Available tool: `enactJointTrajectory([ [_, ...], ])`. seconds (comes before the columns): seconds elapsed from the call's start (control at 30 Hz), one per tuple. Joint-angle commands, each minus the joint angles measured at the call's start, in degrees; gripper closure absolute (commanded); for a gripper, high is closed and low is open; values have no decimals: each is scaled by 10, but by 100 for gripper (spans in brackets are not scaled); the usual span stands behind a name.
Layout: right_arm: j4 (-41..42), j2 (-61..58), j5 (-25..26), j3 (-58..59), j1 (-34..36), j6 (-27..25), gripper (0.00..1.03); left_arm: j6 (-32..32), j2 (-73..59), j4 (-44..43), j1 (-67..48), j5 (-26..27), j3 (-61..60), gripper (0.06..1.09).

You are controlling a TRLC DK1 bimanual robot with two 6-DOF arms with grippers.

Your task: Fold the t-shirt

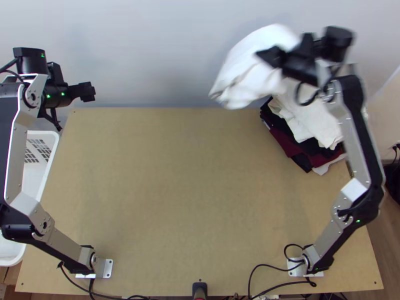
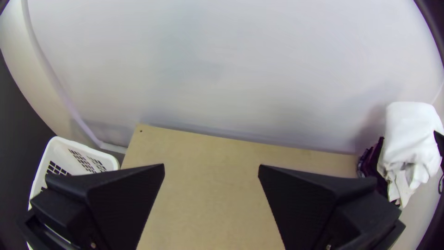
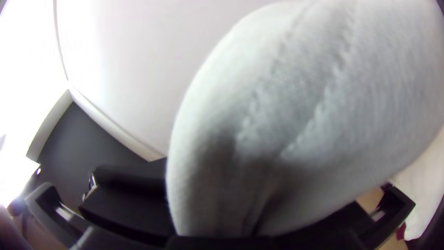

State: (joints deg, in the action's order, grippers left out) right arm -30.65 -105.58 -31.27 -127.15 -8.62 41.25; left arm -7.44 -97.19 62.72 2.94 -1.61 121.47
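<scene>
Folded white knit t-shirt (image 1: 245,65) held aloft, upper centre of the frame

Pinched in my right gripper (image 1: 270,56), at upper right of the overhead frame, the shirt is a compact folded bundle, its layers rounded at the upper end and loosely bunched toward the lower. My fingers there stand narrow, closed on the cloth. From them the bundle extends left and down the picture, its long axis slanting from upper right to lower left, against a pale plain wall (image 1: 165,60). The right arm is clearly the nearer one. No brand, label or lettering can be made out on the fabric.

Just below and right of the bundle sits a stack of white, black and maroon cloth garments (image 1: 310,120), on the light wooden table (image 1: 190,190). With the folding seemingly done, laying the shirt squarely there is the likely next step; the loose lower end could slip open.

Well apart, at upper left, my left gripper (image 2: 211,170) stands wide and holds nothing, near a white slotted plastic basket (image 1: 34,175) at the left edge.
</scene>
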Motion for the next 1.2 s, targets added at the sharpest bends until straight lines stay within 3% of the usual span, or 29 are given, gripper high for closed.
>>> enactJointTrajectory([
  [0.0,43,31,18,-28,59,48,100,6,18,7,5,-4,-9,10],
  [0.17,60,26,96,-34,118,60,100,4,24,7,5,-4,-8,10],
  [0.3,60,10,122,-33,142,58,100,1,25,7,5,-4,-8,10],
  [0.93,72,-92,118,-21,145,44,100,-4,26,1,5,-4,-8,10],
  [1.17,30,-50,118,36,177,23,100,-8,21,-5,5,-3,-8,10],
])
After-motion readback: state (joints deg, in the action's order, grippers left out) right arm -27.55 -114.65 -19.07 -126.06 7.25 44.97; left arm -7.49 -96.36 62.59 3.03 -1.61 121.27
